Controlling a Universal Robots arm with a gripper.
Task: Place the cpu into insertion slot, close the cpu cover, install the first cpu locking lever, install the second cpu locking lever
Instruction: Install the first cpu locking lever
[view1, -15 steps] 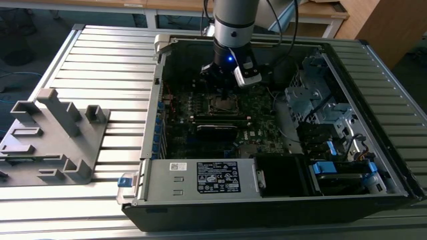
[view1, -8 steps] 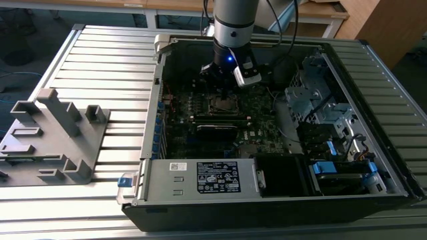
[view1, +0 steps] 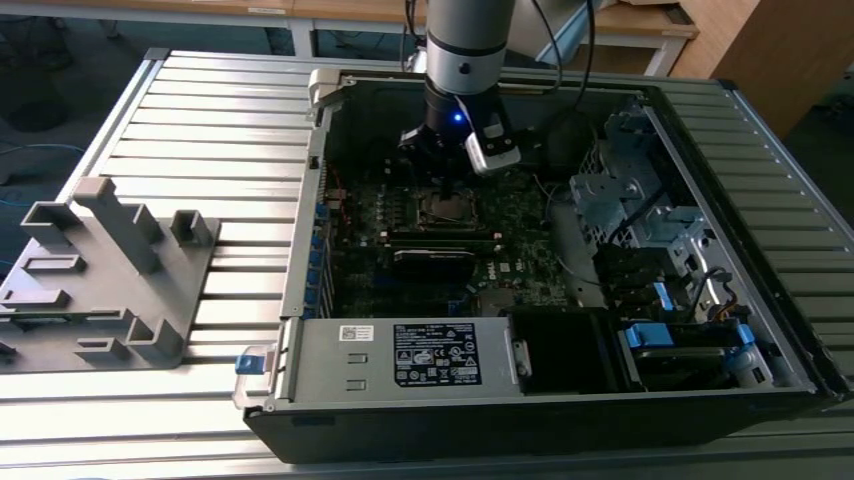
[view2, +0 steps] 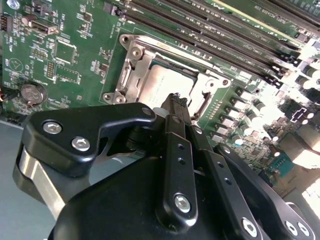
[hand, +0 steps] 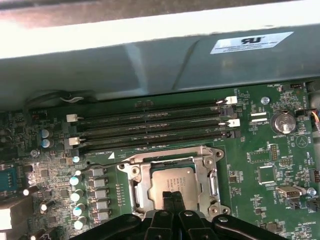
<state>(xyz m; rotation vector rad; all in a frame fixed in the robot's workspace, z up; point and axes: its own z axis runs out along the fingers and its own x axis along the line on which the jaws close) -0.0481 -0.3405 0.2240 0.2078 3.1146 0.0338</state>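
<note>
Slatted metal table, open computer case, green board inside.
My gripper hangs close over the cpu, its 2 fingers pressed together; the chip lies seated on the board, the cpu cover flat around it.

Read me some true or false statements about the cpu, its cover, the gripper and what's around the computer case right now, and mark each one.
1. The cpu lies in its socket inside the open computer case. True.
2. The gripper holds the cpu high above the case. False: its shut tips are down at the seated cpu's edge.
3. The cpu cover stands upright. False: it lies flat around the cpu.
4. A coin battery sits on the motherboard. True.
5. The grey fixture stands inside the case. False: it stands on the slatted table, at the exterior view's left of the case.
</note>
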